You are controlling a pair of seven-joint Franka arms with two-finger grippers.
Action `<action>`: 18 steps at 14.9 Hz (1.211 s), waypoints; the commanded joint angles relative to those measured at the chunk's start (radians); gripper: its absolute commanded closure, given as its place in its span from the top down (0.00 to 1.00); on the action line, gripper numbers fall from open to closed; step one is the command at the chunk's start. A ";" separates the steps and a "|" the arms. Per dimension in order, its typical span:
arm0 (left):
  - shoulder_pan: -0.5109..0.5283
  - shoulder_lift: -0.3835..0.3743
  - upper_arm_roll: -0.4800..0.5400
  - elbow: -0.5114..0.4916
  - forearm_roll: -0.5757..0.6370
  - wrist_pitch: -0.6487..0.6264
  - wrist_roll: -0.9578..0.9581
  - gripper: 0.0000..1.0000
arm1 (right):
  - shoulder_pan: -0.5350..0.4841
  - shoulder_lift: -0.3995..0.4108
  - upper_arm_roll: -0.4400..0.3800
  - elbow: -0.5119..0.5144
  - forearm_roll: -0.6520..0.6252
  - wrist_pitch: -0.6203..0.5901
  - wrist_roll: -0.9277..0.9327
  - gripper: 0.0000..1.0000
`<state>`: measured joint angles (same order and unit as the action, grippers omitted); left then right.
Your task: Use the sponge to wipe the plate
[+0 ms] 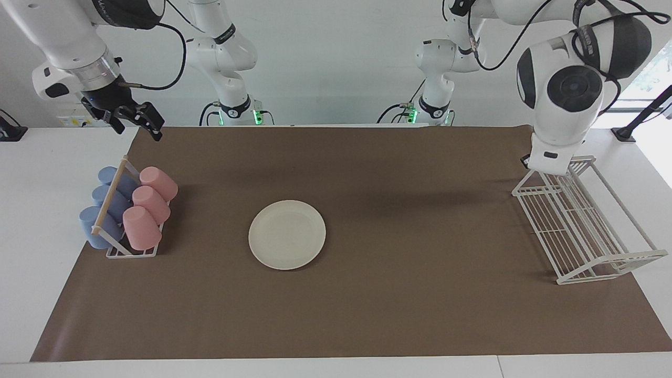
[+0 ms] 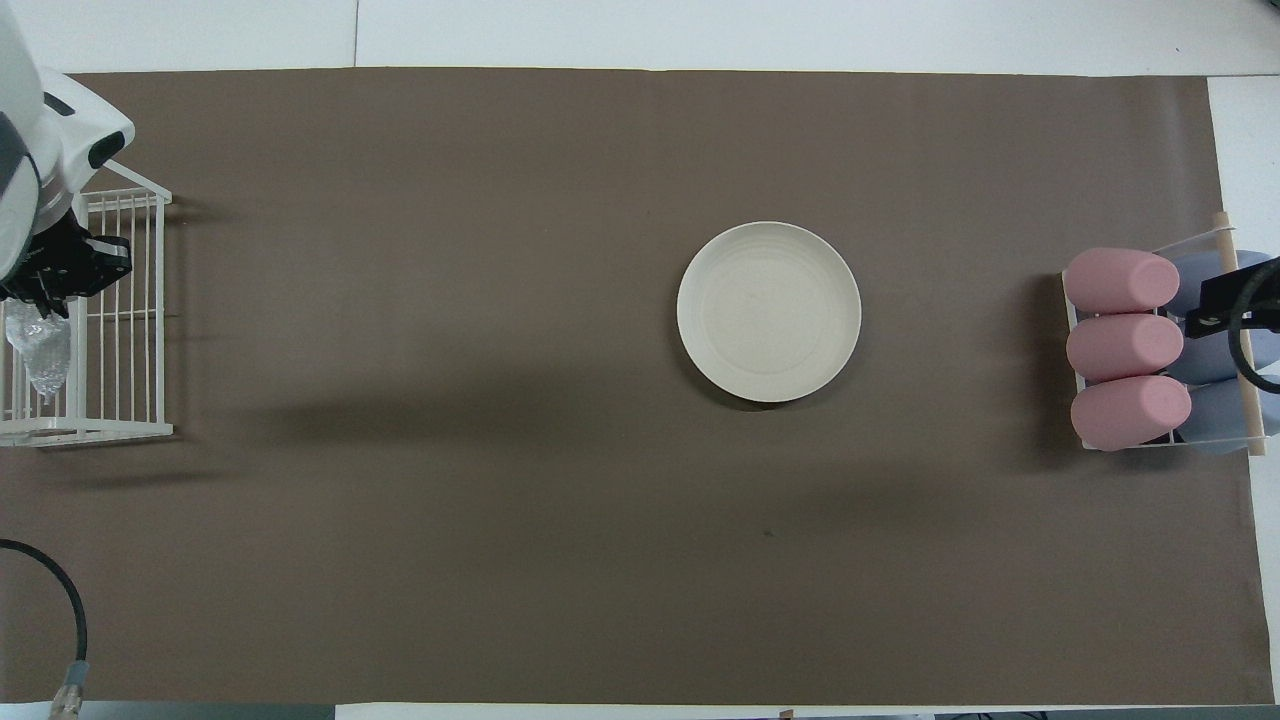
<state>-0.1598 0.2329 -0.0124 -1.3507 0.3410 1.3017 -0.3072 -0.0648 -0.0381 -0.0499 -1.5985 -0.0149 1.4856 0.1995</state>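
Left gripper (image 2: 40, 305) at left edge of overhead frame, clamped on sponge (image 2: 35, 350), dangling over wire rack (image 2: 110, 330). You hold soft, light, floppy sponge; grip its top edge. Plate (image 2: 769, 311) mid-frame. Right gripper (image 1: 137, 121) waits, jaws wide, empty.

Brown mat (image 1: 399, 315) covers most of the white worktop (image 1: 31, 220). At the right arm's end of it, a white cup rack (image 1: 131, 251) with a wooden bar holds three pink cups (image 1: 149, 202) and three blue cups (image 1: 102, 207) lying on their sides. At the left arm's end stands a white wire rack (image 1: 583, 231).
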 commanded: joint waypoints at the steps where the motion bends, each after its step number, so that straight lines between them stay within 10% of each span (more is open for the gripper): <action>1: 0.029 -0.087 0.040 0.012 -0.283 -0.042 -0.009 0.00 | -0.009 -0.019 0.005 -0.018 0.001 -0.010 0.162 1.00; 6: 0.091 -0.164 0.043 -0.034 -0.785 -0.001 -0.089 0.00 | -0.018 -0.069 0.002 -0.111 0.223 -0.007 0.588 1.00; 14: 0.050 -0.504 0.038 -0.716 -1.287 0.479 0.090 0.00 | -0.023 -0.149 0.004 -0.268 0.554 0.102 0.938 1.00; 18: -0.047 -0.607 0.037 -0.884 -1.387 0.585 0.274 0.00 | 0.051 -0.152 0.030 -0.271 0.586 0.122 1.002 1.00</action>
<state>-0.1488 -0.2773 0.0155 -2.1065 -1.0067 1.7999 -0.1234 -0.0512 -0.1608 -0.0333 -1.8330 0.5508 1.5760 1.1695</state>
